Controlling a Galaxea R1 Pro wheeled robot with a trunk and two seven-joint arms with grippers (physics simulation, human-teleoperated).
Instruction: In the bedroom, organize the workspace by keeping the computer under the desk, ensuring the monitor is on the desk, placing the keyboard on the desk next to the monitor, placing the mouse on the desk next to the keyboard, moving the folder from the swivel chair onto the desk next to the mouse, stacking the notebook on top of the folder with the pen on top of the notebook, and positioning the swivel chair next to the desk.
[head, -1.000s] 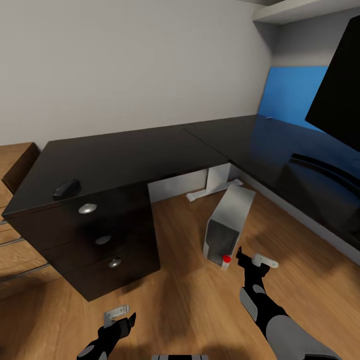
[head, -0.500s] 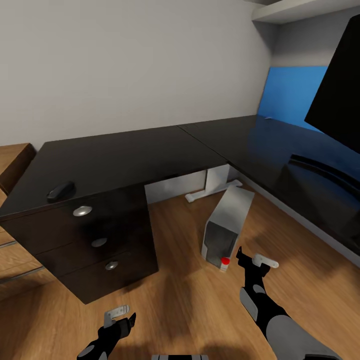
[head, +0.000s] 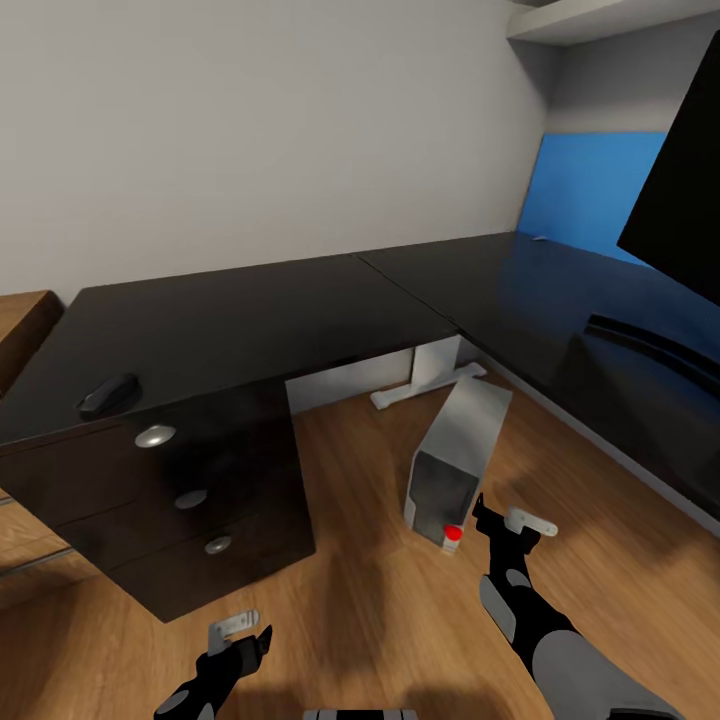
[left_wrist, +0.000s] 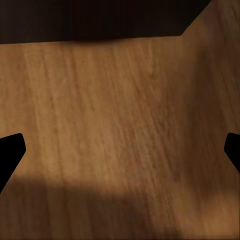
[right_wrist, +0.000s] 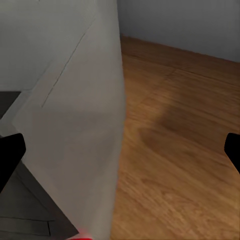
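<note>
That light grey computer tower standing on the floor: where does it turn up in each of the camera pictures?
Head view: the light grey box-shaped computer tower stands on the floor, lower centre-right, beside the right claw.
Left wrist view: floor and the desk's dark base.
Right wrist view: its grey side looms close.
Shared landmark: the wooden floor.

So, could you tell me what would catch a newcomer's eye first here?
Probably the computer, a light grey tower tilted on the wooden floor just in front of the right gripper. Then the black L-shaped desk, with the small mouse near its left edge above the drawers.
</note>
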